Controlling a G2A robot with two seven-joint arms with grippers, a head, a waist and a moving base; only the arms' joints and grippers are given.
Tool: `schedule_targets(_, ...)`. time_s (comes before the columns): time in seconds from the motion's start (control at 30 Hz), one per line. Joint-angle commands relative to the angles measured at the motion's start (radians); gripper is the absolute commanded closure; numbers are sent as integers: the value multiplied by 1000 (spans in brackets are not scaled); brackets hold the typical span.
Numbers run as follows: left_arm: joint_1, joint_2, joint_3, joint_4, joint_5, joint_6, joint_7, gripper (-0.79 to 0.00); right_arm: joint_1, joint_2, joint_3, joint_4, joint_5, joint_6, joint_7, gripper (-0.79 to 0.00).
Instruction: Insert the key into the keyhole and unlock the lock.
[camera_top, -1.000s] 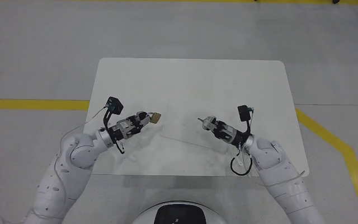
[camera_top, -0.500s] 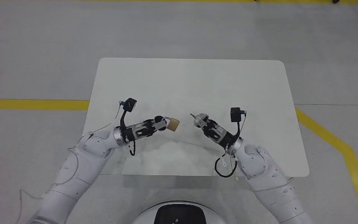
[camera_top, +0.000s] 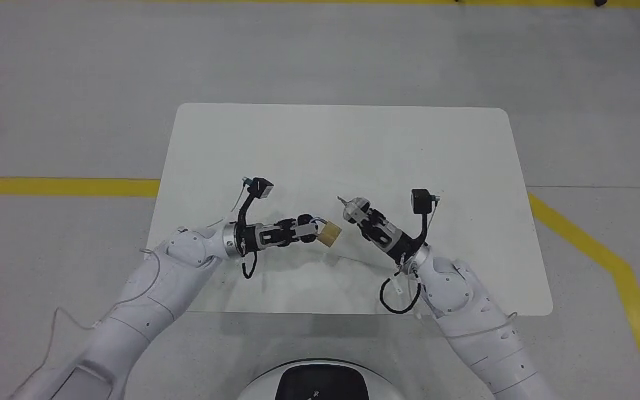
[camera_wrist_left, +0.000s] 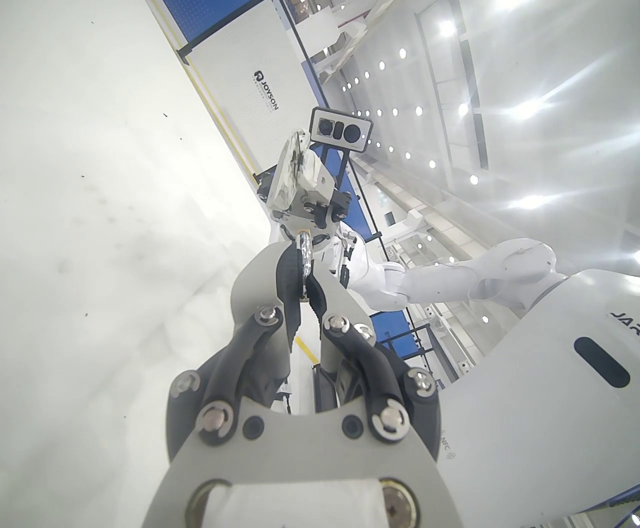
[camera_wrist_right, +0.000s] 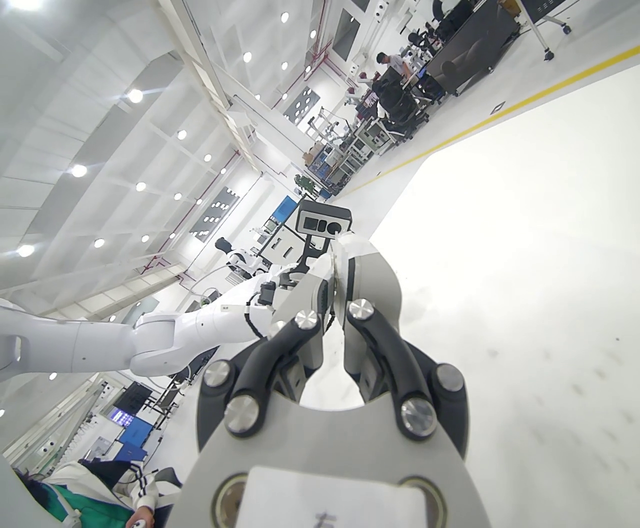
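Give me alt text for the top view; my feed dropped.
Over the white table, the left tool holds a brass padlock, facing the right tool, which grips a small key. Key and padlock are close together but not yet touching.

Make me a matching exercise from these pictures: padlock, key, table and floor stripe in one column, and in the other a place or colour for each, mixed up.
Column one:
1. padlock
2. key
3. table
4. floor stripe

Column two:
A. yellow
B. held in the right gripper
C. held in the left gripper
D. white, beneath both arms

Pairs: 1-C, 2-B, 3-D, 4-A.
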Motion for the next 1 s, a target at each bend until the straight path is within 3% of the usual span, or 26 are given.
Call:
schedule_targets(0.0,-10,-1,16,9,-3,-7,7,0,0,-2,-3,0,-4,-2,1,0)
schedule_targets(0.63,-52,1,78,68,-12,-42,43,0,-10,1,-10,-9,-50,-98,120,0)
schedule_targets(0.97,-50,-2,87,76,-84,-45,45,0,-12,0,12,-1,5,-105,87,0)
